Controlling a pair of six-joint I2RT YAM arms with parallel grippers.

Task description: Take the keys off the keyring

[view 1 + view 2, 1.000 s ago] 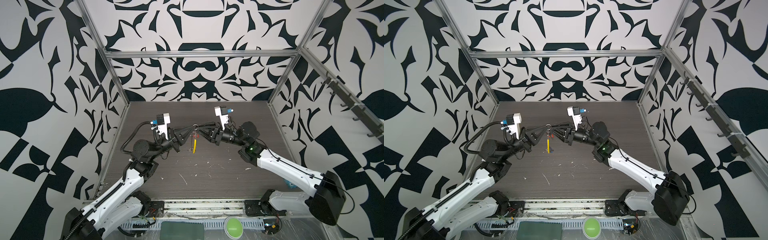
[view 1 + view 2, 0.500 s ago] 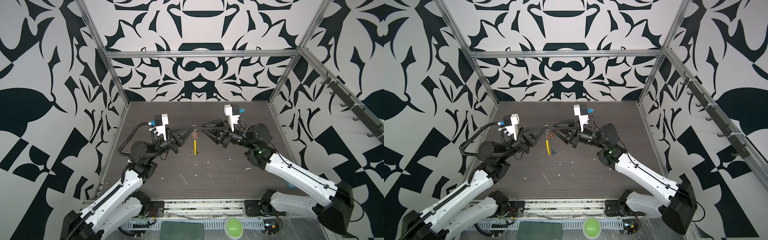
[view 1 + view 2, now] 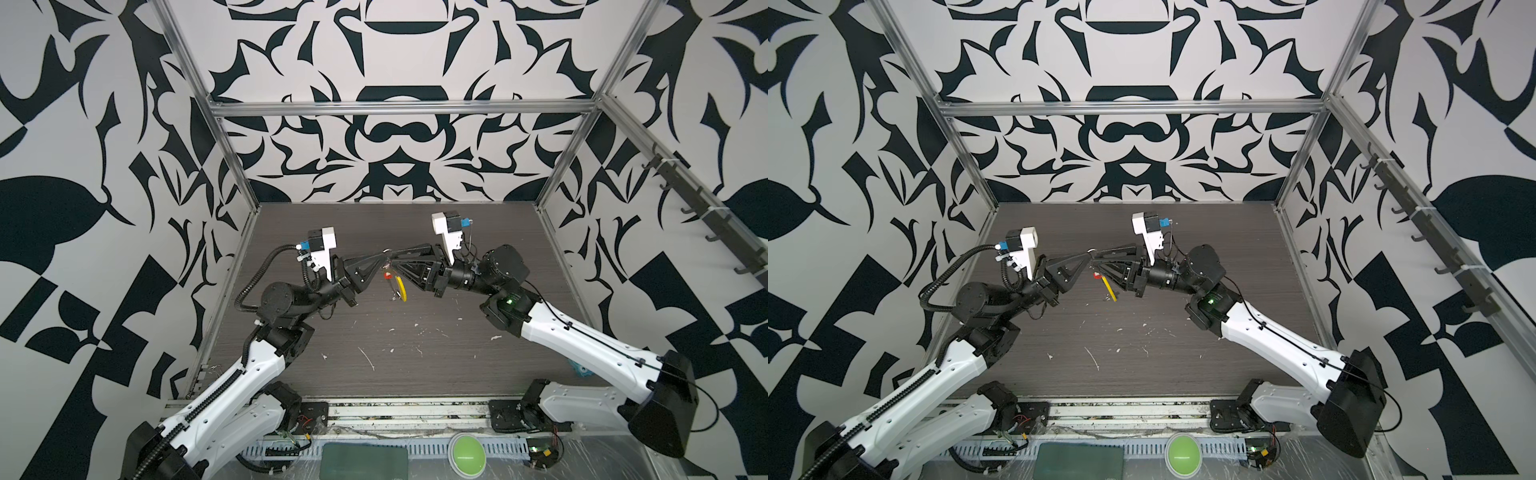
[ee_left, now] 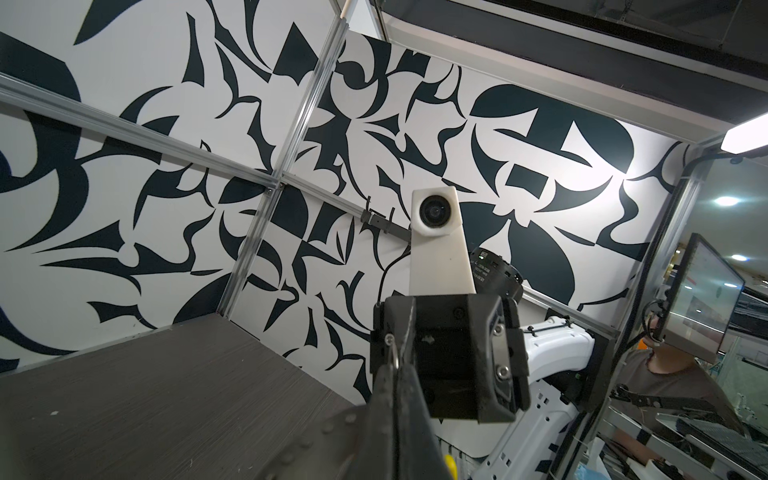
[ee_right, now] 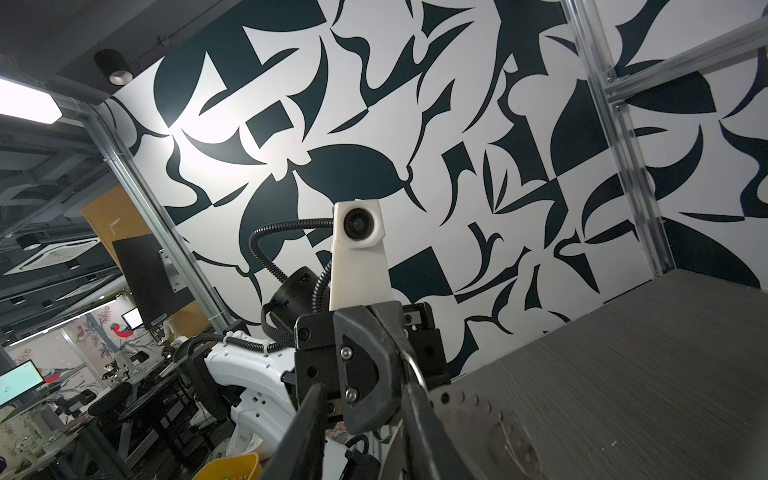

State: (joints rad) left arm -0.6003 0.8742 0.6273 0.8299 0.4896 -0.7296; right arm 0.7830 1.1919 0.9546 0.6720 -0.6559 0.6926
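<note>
Keyring [image 3: 401, 287] hangs in the air over the middle of the dark table [image 3: 415, 374], toward its far half. It dangles from the tip of the left gripper [image 3: 383, 255], whose jaws are clenched on the top of the wire loop. The yellow sleeve [image 3: 1108, 288] slants downward below the grip. A red-headed key [image 3: 388, 274] hangs on the wire just left of the sleeve, close under the gripper tips. The right gripper [image 3: 392, 259] reaches in from the right and meets the left one tip to tip. Its jaws stand parted, and in the right wrist view its fingers [image 5: 309, 428] straddle the left gripper's tip, with the wire just beside one of them. Whether they touch the ring cannot be told. White scraps [image 3: 368, 361] lie scattered on the near half of the table.
</note>
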